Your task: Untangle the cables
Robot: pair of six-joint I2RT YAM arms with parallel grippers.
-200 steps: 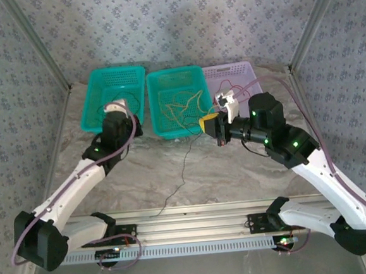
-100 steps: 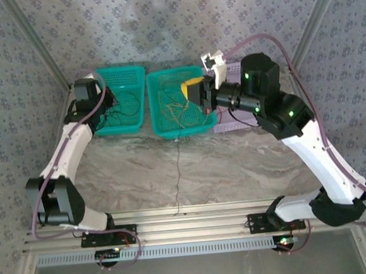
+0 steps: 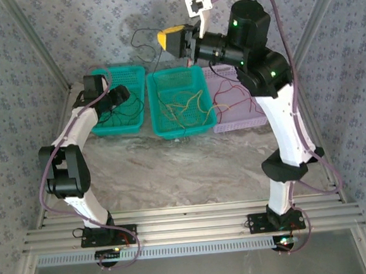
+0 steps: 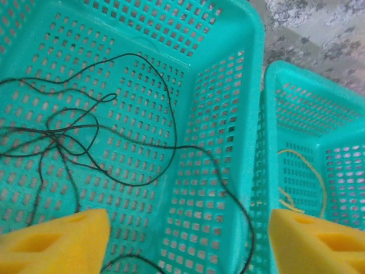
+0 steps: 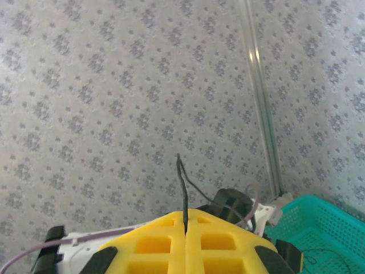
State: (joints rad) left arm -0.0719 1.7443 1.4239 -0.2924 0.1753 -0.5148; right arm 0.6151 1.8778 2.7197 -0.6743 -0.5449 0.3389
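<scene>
Three baskets line the bench's (image 3: 185,168) far edge: a left teal basket (image 3: 116,131), a middle teal basket (image 3: 182,132) and a lilac basket (image 3: 236,125). The left fingers (image 3: 115,96) hang spread wide over the left teal basket, holding nothing. A coiled black cable (image 4: 142,114) lies inside it. The right fingers (image 3: 170,39), high above the far edge, are pinched tight on a hanging black cable (image 5: 182,188). Yellow cables (image 3: 184,105) lie in the middle teal basket and red cables (image 3: 224,99) in the lilac basket. Bare bench runs from the baskets to the near edge.

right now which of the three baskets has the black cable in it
The left teal basket: black cable lies looped on its floor. The middle teal basket holds yellow cables and the purple basket red cables.
</scene>
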